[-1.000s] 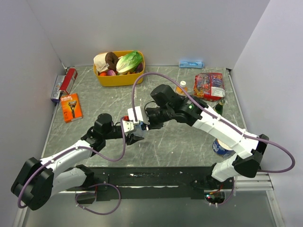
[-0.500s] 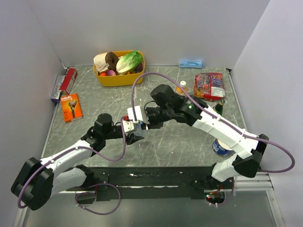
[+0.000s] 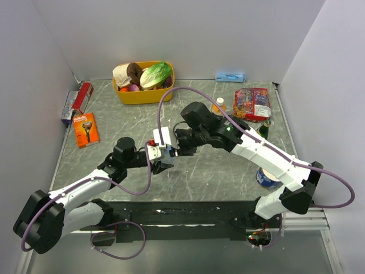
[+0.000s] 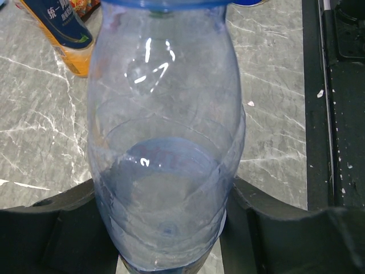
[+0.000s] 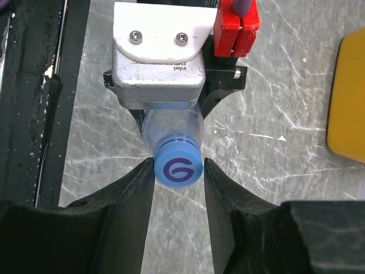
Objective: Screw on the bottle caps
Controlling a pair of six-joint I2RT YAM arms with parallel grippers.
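Note:
The clear water bottle [image 4: 165,142] lies tilted in my left gripper [image 4: 168,225], which is shut on its lower body. Its blue cap [image 5: 178,167] sits on the neck, facing the right wrist camera. My right gripper [image 5: 178,169] straddles that cap: one finger [image 5: 137,188] touches its rim and a thin gap shows at the other, so the jaws are open. From above, both grippers meet at mid-table, left [image 3: 161,157] and right [image 3: 176,149]. The orange-liquid bottle [image 3: 218,107] stands upright at the back right with a whitish top, also seen as the orange bottle [image 4: 65,34].
A yellow basket [image 3: 144,97] of food stands at the back. A snack bag [image 3: 252,103], a dark green bottle [image 3: 263,130] and a blue-and-white can [image 3: 267,178] line the right side. An orange razor pack [image 3: 85,129] and a red box [image 3: 80,98] lie left.
My right gripper's jaws have parted slightly from the blue cap. Both arms and the bottle stay almost where they were.

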